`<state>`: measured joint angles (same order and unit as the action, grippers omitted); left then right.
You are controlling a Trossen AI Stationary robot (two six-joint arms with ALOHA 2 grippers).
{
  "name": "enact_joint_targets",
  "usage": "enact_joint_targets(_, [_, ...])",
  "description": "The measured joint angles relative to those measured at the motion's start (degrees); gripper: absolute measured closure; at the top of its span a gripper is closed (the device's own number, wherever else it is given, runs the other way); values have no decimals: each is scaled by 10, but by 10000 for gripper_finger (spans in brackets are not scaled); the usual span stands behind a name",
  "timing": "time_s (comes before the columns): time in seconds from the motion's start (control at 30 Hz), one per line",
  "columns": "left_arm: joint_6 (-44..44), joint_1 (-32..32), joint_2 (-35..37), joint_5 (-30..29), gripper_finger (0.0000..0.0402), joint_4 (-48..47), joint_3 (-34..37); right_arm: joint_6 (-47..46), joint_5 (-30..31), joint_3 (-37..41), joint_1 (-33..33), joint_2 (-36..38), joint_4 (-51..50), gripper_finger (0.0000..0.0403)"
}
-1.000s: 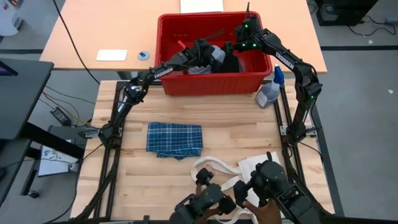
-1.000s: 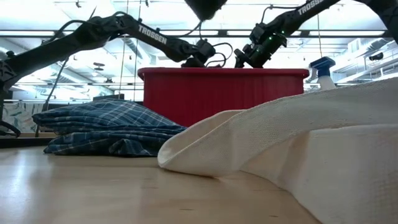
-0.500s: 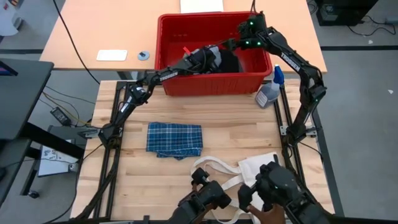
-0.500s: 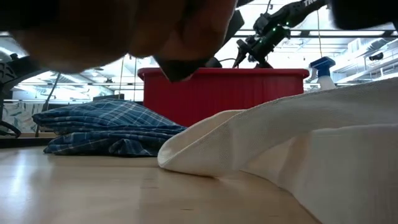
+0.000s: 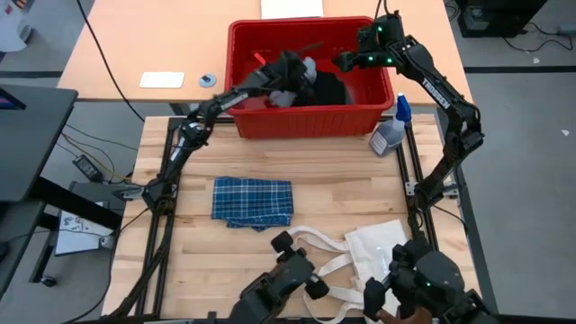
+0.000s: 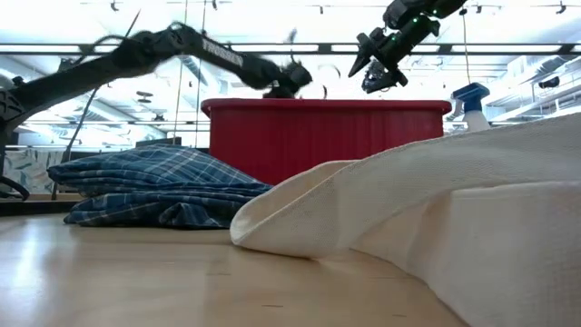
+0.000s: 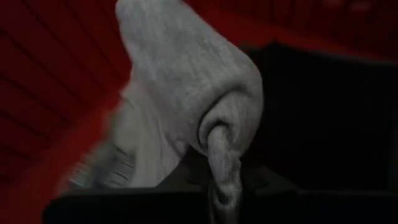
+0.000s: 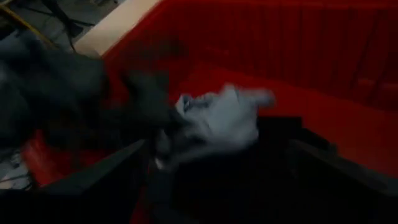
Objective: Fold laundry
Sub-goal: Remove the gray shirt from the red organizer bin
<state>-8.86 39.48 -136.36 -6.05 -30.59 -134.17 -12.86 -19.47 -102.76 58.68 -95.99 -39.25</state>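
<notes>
From above, the left gripper [image 5: 290, 70] is in the red bin [image 5: 261, 128], jaws clamped on the grey piece [image 5: 304, 67]; the right gripper [image 5: 342, 61] hovers over the bin, jaws apart. The left wrist view shows only a small pinch of fabric [image 7: 205, 118], so lift slowly and clear of the black piece [image 7: 323, 118] before carrying it to the counter [image 5: 360, 193].

White "TROSSEN" lettering along the right arm [image 5: 437, 88], high view.
</notes>
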Motion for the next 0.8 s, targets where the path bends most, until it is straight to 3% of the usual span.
enact_joint_targets(0.43, [-177, -10, 183, 22, 378, -224, -2, 38, 21, 0, 7, 72, -81, 15])
enact_joint_targets(0.63, [-254, -62, 246, -61, 378, -296, 0, 54, 39, 0, 7, 106, -110, 15])
enact_joint_targets(0.8, [-256, -113, 302, -76, 378, -339, -2, 62, 30, 0, 7, 123, -125, 15])
